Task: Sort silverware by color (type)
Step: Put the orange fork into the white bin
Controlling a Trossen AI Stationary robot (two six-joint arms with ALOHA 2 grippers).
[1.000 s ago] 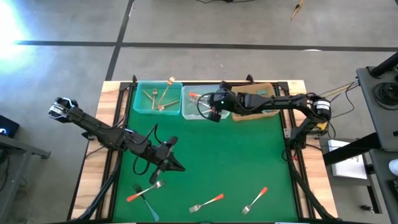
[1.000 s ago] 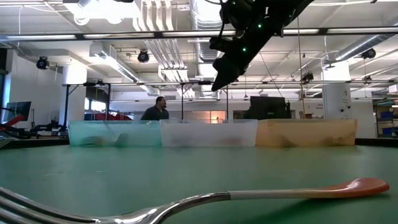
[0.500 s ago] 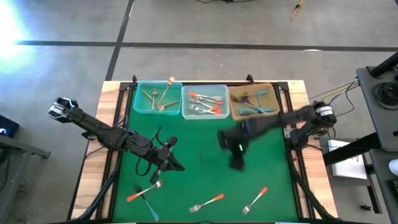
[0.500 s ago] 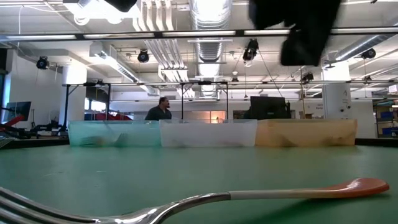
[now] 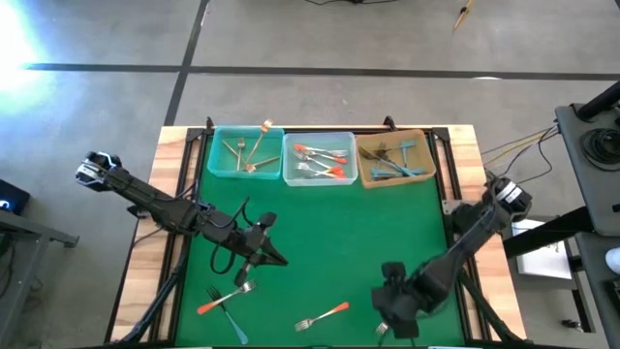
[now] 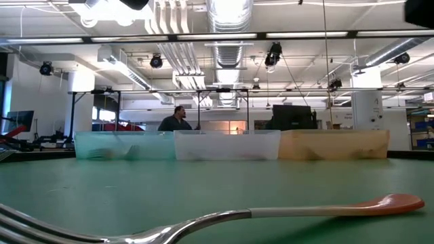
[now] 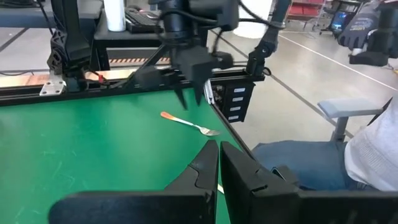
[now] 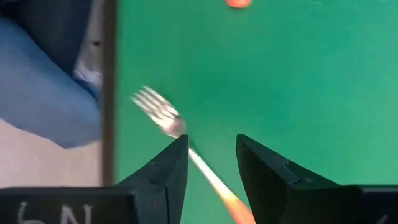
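Forks with orange handles lie along the near edge of the table [image 5: 320, 223]: one [image 5: 215, 301] near left, one [image 5: 323, 314] at centre; the left claw [image 5: 276, 260] hovers clenched above the left fork; the right claw [image 8: 211, 163], parted, hovers above a third fork [image 8: 186, 151] near right.

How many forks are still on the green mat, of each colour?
Orange forks: 3 (one crossing the blue fork, one in the middle, one under the open right gripper, seen at)
Blue forks: 1
Total: 4
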